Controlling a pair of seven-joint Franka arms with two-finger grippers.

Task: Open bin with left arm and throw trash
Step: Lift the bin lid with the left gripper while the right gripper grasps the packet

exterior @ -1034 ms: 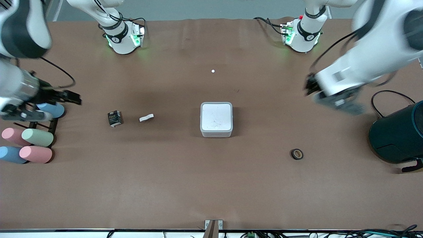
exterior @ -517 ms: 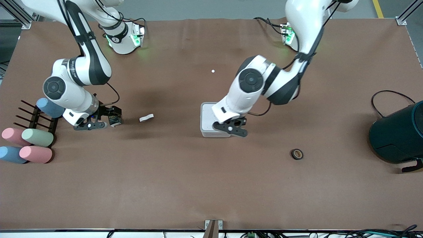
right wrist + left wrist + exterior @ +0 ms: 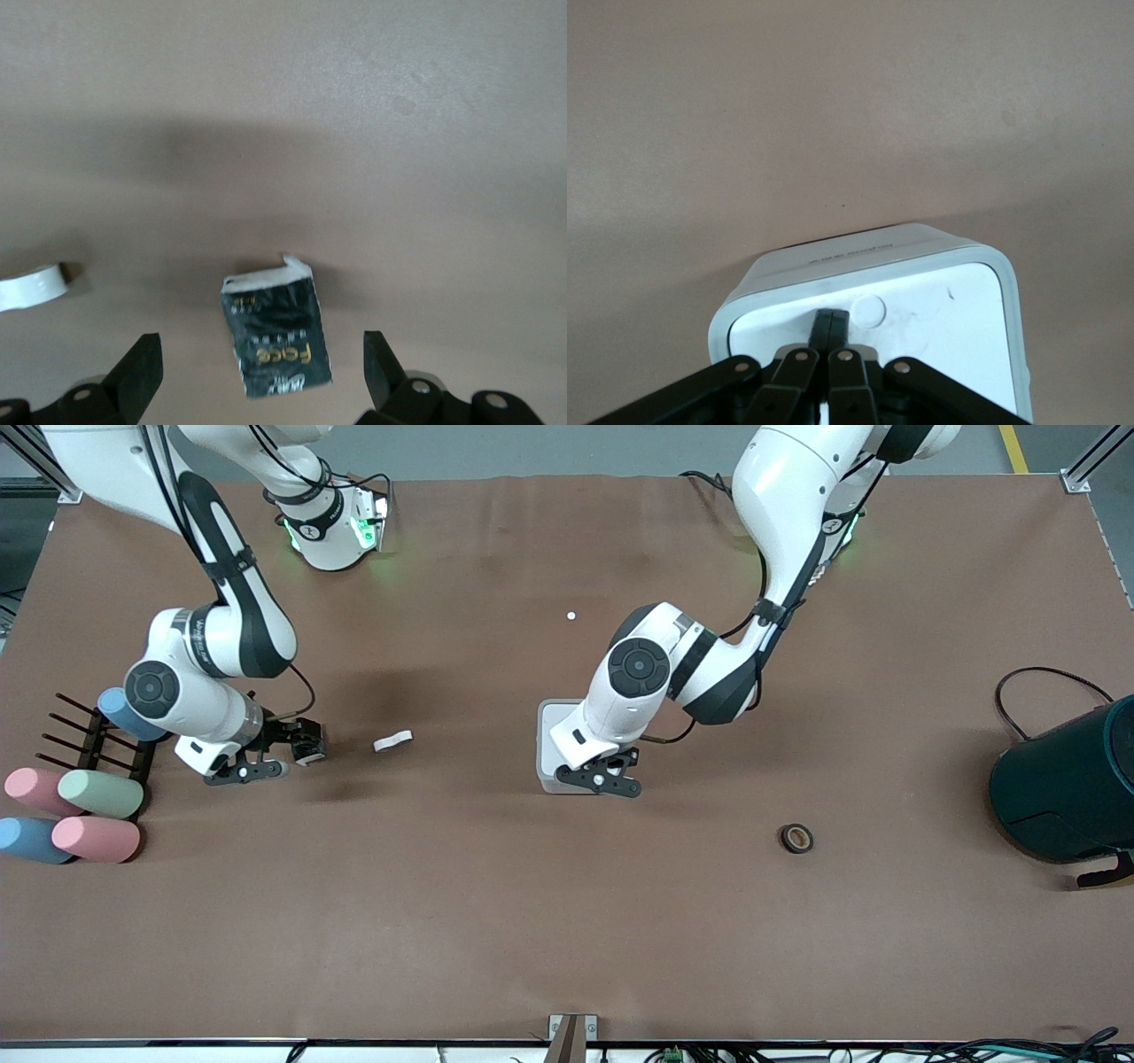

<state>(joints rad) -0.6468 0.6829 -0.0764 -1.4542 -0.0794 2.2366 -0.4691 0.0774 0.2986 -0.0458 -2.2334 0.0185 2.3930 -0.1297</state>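
Note:
The white square bin [image 3: 544, 737] sits mid-table with its lid down. My left gripper [image 3: 592, 773] is shut and empty, over the bin's edge nearest the front camera. In the left wrist view the closed fingertips [image 3: 830, 320] rest at the lid [image 3: 939, 310] beside a round button [image 3: 870, 310]. My right gripper [image 3: 297, 746] is open, low over the black packet [image 3: 276, 341], which lies between its fingers [image 3: 142, 370]. The white paper strip [image 3: 392, 740] lies between packet and bin and also shows in the right wrist view [image 3: 31, 289]. The tape ring [image 3: 796, 838] lies toward the left arm's end.
A large dark teal cylinder [image 3: 1067, 788] with a cable stands at the left arm's end. Several pastel cylinders [image 3: 97, 793] and a black rack [image 3: 84, 744] sit at the right arm's end. A tiny white dot [image 3: 571, 615] lies farther from the front camera than the bin.
Both arms swung in from the table's ends. The left gripper came down onto the bin, then shifted slightly toward the right arm's end. The right gripper settled over the black packet.

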